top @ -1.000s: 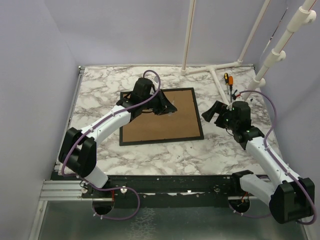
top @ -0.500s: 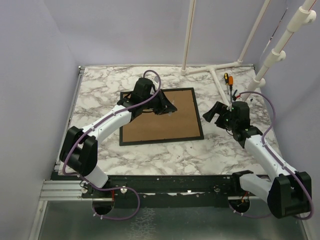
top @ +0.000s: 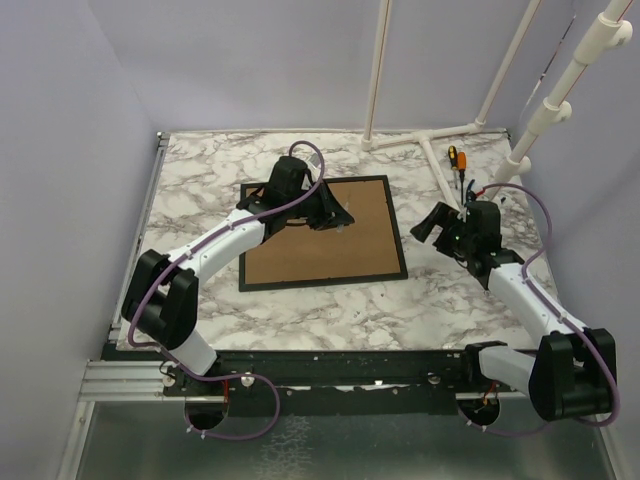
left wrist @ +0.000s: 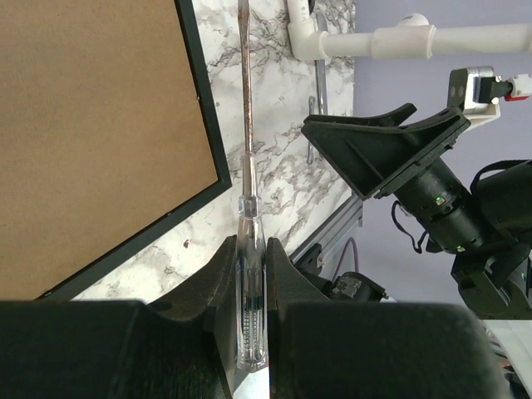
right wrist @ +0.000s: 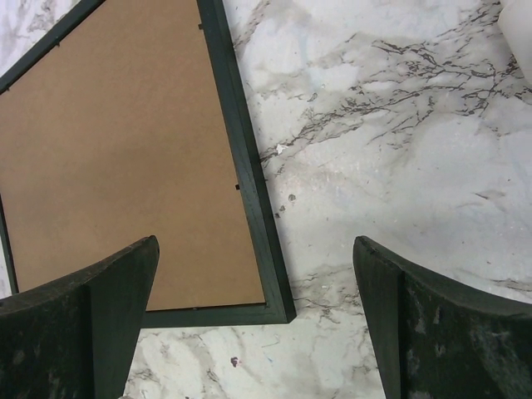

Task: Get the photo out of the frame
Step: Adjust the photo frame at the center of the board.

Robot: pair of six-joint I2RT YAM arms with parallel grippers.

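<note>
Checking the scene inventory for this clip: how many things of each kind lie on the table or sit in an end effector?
Picture frame: 1
Screwdrivers: 3, the clear-handled screwdriver in the left end effector and the orange-handled screwdriver lying far right and the yellow-and-black-handled one beside it
White pipe stand: 1
Total: 5

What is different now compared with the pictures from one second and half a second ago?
The right gripper, open, drew slightly away from the frame, toward the right and far side, and that arm's elbow swung inward. Nothing was taken hold of or let go. The left gripper stayed over the frame, shut on the screwdriver. The frame did not move.
</note>
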